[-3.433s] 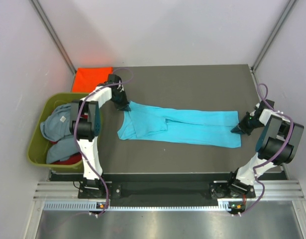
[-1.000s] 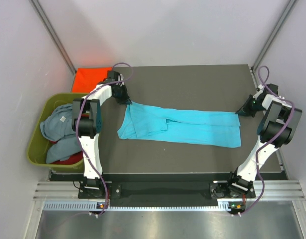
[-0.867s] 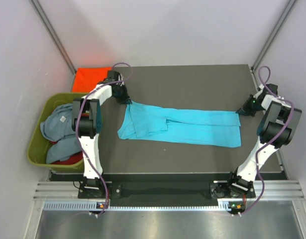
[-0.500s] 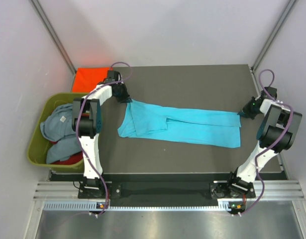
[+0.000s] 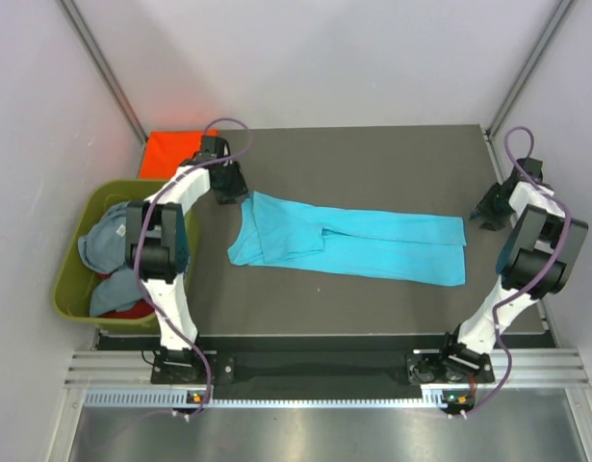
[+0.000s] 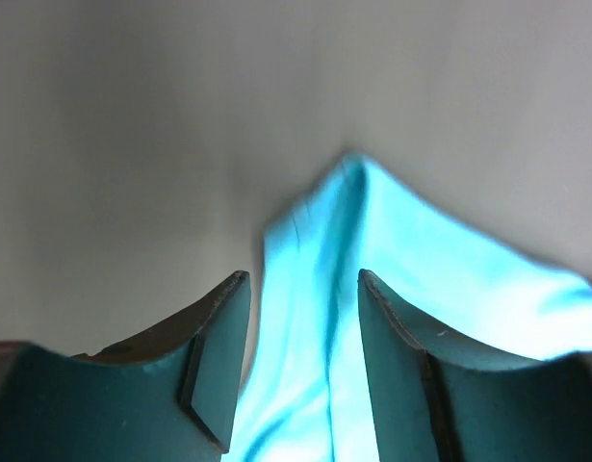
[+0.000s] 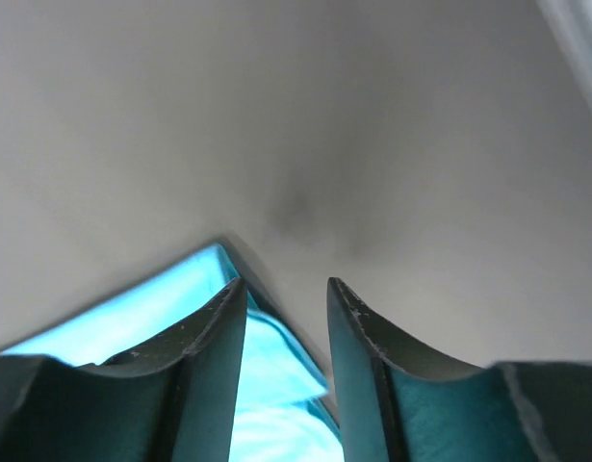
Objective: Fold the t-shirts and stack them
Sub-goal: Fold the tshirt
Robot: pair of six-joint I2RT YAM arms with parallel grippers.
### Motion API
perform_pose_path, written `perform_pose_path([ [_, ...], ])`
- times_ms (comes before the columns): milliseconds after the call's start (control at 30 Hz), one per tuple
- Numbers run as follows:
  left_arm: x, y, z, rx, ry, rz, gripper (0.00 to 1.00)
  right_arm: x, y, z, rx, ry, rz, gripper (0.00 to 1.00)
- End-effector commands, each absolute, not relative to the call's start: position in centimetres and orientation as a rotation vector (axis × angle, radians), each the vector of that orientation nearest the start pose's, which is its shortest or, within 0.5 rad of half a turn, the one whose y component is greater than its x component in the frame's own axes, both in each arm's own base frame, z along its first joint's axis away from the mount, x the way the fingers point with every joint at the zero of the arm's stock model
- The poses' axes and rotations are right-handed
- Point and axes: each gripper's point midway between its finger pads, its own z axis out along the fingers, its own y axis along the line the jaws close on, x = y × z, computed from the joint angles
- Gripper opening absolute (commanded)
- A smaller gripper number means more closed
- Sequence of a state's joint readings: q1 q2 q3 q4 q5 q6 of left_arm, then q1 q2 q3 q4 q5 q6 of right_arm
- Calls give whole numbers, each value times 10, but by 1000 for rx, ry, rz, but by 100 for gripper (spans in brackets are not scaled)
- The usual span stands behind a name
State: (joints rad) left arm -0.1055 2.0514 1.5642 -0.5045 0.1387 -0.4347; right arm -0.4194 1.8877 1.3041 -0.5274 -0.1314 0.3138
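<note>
Turquoise cloth fills the middle of the table [image 5: 373,159]: the turquoise t-shirt [image 5: 353,241] lies flat as a long narrow band running left to right, its sides already doubled in. A second ago both arms had their jaws pinched shut on the band's far corners; now both have let go. The left gripper [image 5: 228,190] sits just off the far-left corner, and in its wrist view the fingers [image 6: 218,337] stand well apart with the cloth peak lying loose on the table between them, clamped by nothing. The right gripper [image 5: 485,209] has backed just past the far-right corner, its fingers [image 7: 214,346] parted less widely and empty, the cloth corner below and to one side. That release suggests the lengthwise fold is set down and smoothed, leaving the crosswise folds and the move onto the orange-red t-shirt [image 5: 175,149], which lies folded at the table's far-left corner. The grey-blue t-shirt [image 5: 108,236] and the red t-shirt [image 5: 132,310] wait crumpled in the olive-green tub [image 5: 74,279]. A small pale tag shows on the grey-blue one, too small to read; no other writing is visible.
</note>
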Motion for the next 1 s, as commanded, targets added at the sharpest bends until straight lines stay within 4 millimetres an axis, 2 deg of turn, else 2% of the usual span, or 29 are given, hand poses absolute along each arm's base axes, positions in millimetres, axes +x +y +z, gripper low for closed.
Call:
perform_pose_path([
  [0,457,-104,119,-279,2488,-374,53,390,-151,94,848,2454,-8,40],
  [67,443,-117,126,-248,2485,-414,52,389,-150,103,823,2452,-22,41],
  [100,432,-136,133,-190,2474,-491,51,390,-147,110,805,2445,-21,41],
  [167,420,-158,136,-136,2468,-592,46,400,-124,122,720,2430,51,41],
  [200,410,-174,133,-102,2479,-640,45,402,-109,121,686,2436,114,41],
  [233,404,-182,131,-80,2484,-670,45,411,-70,125,609,2440,287,42],
  [267,399,-190,129,-62,2489,-690,45,419,-46,126,553,2425,385,41],
  [300,389,-201,121,-26,2513,-691,45,418,-8,125,522,2429,581,41],
  [333,385,-207,120,-12,2521,-695,45,418,36,125,430,2441,705,40],
  [367,382,-211,117,-10,2531,-708,45,429,63,127,370,2394,804,39],
  [400,376,-216,116,1,2538,-724,45,425,90,121,351,2397,905,36],
  [433,375,-219,119,5,2530,-750,44,416,141,126,324,2401,1092,27],
  [467,373,-220,119,-3,2532,-761,44,426,162,126,277,2345,1163,24],
  [500,372,-220,122,-4,2530,-765,44,424,180,124,269,2348,1222,23],
  [533,370,-218,122,-8,2535,-756,43,417,208,124,258,2367,1295,21],
  [567,368,-217,125,-4,2536,-750,42,418,223,113,248,2386,1328,20],
  [600,368,-215,125,-8,2539,-737,42,423,238,121,203,2362,1366,19],
  [633,366,-213,125,-10,2545,-722,42,417,259,122,169,2378,1415,17],
  [667,363,-210,124,-9,2556,-710,42,416,269,112,161,2401,1427,15],
  [700,360,-208,124,-12,2559,-703,42,419,278,116,138,2393,1440,13],
  [733,356,-207,123,-16,2567,-699,42,414,292,116,105,2402,1472,11],
  [767,354,-206,122,-22,2570,-696,42,413,298,107,101,2424,1478,10],
  [833,346,-203,122,-38,2578,-696,42,409,309,104,83,2437,1492,10],
  [967,335,-200,122,-46,2582,-701,43,402,317,86,87,2479,1507,10],
])
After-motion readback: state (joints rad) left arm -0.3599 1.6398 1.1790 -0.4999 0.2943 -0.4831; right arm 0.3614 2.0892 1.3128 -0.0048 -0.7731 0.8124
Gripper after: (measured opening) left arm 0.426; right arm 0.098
